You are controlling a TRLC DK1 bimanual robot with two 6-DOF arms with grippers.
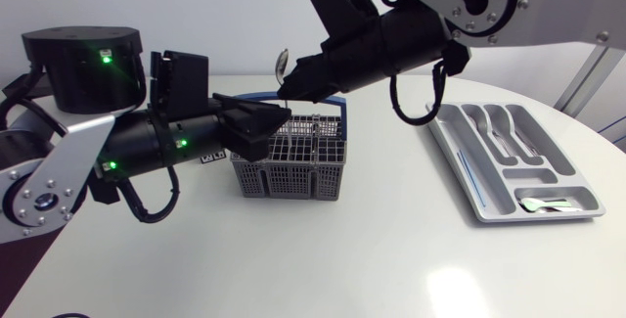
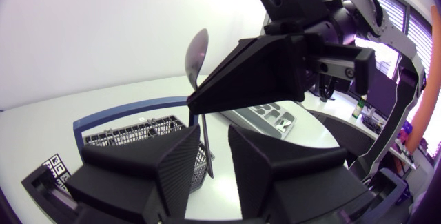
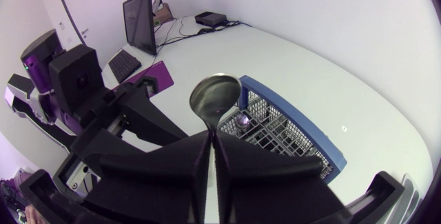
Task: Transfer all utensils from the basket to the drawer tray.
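A: Where is the spoon (image 1: pixel 282 62)?

B: In the air over the basket (image 1: pixel 290 171), bowl up and roughly upright. The right gripper (image 1: pixel 288 89) has it. In the right wrist view both fingers (image 3: pixel 162 163) press on the handle just under the bowl, one from each side.

A: And the handle's lower end?

B: In the left wrist view it hangs down past the right gripper and runs through the gap between the left gripper's fingers. It lies near one finger, and the other stands clear of it. I cannot tell whether its tip is clear of the basket's rim.

A: So the left gripper (image 1: pixel 282 122) holds nothing?

B: Nothing. Its fingers stand moderately apart. It sits just under the right gripper, above the basket's left side.

A: The basket itself?

B: It is grey wire with a blue handle, and it stands on the white table (image 1: pixel 391 259) near the middle. In the right wrist view one rounded metal end shows inside it. I cannot tell what it is.

A: The tray (image 1: pixel 452 161)?

B: It is well apart from the basket, on the table's right side. Several utensils (image 1: pixel 501 130) lie in its long compartments. Several small pieces lie in the crosswise compartment at the near end.
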